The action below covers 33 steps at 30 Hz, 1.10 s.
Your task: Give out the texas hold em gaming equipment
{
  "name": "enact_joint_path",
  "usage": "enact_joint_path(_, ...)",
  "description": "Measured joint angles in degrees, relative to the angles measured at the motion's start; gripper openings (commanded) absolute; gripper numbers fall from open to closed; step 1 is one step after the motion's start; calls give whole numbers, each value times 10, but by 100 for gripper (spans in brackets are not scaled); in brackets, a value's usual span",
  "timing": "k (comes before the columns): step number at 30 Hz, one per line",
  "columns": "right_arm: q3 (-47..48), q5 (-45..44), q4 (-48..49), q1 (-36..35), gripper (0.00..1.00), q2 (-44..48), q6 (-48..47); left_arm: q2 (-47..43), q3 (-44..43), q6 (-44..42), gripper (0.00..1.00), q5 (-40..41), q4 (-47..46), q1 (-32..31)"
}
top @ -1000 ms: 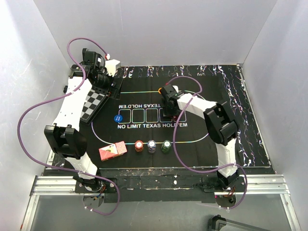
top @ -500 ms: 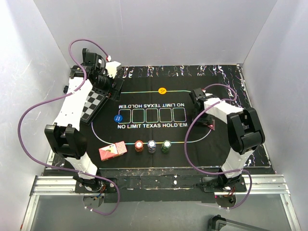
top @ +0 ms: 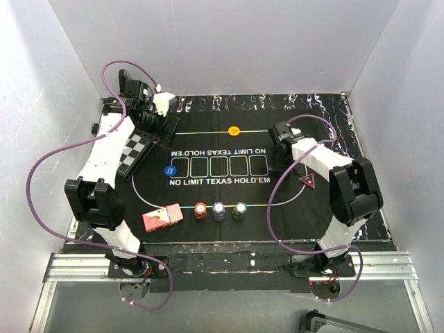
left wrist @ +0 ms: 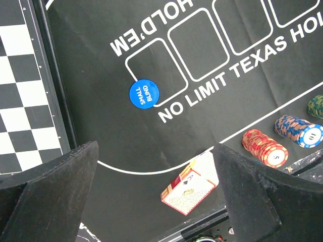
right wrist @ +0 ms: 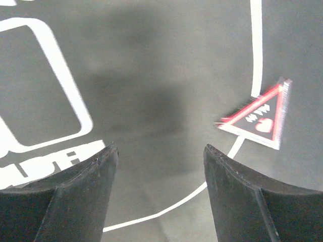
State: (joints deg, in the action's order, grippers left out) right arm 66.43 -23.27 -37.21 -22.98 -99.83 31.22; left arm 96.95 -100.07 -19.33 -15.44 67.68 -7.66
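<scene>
Dark-red triangle marker (right wrist: 257,117) on the printed mat (right wrist: 151,75), touching its white line.
Jaws of the left gripper (left wrist: 155,146) and right gripper (right wrist: 159,148) stand released, empty.

Triangle marker (right wrist: 260,115) looks blurred; green chips (left wrist: 317,106) cropped.

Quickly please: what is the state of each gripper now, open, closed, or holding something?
Left gripper: open, holding nothing.
Right gripper: open, holding nothing; the triangle marker lies free beside it.
</scene>
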Motion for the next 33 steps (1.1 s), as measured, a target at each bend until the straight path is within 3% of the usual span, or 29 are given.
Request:
enact_joint_path(11,121,130,49,-193,86,89,-119,-2,16,19,98,9,-14,4)
enact_joint_path(19,172,192,46,-329,89,37,-215,-2,44,43,98,4,-31,35)
enact_joint_path(33,250,249,9,-396,92,-98,-269,-4,78,58,98,-5,-44,52)
